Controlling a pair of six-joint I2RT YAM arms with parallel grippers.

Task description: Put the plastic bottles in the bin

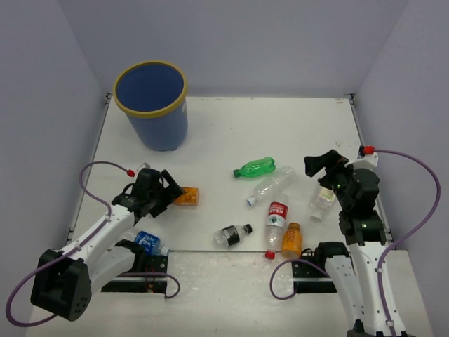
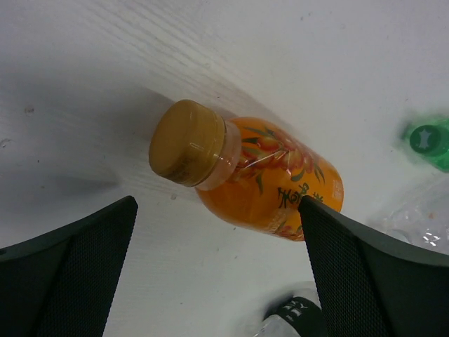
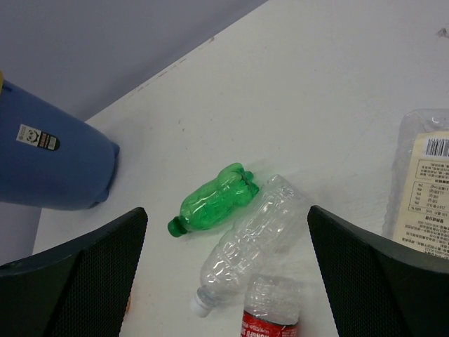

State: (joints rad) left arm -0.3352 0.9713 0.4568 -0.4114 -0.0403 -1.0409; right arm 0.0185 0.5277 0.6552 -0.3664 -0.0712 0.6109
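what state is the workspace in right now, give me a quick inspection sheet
surface: white table, eight bottles on it
job's things: blue bin upright far left, no bottle visible inside; green bottle, clear bottle, red-label bottle, dark-label bottle, blue-label bottle, pale-label bottle, left orange bottle, right orange bottle
clutter: nothing seen
grippers: left gripper open over the left orange bottle; right gripper open, holding nothing
cables: purple cable looping beside each arm
surroundings: plain pale walls on three sides

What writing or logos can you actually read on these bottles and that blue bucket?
orange bottle: dark Chinese characters, not clear enough to quote.
red-label bottle: white lettering, blurred.
pale-label bottle: barcode and fine print, too small.
bin: small sticker, too small.
No text is readable.
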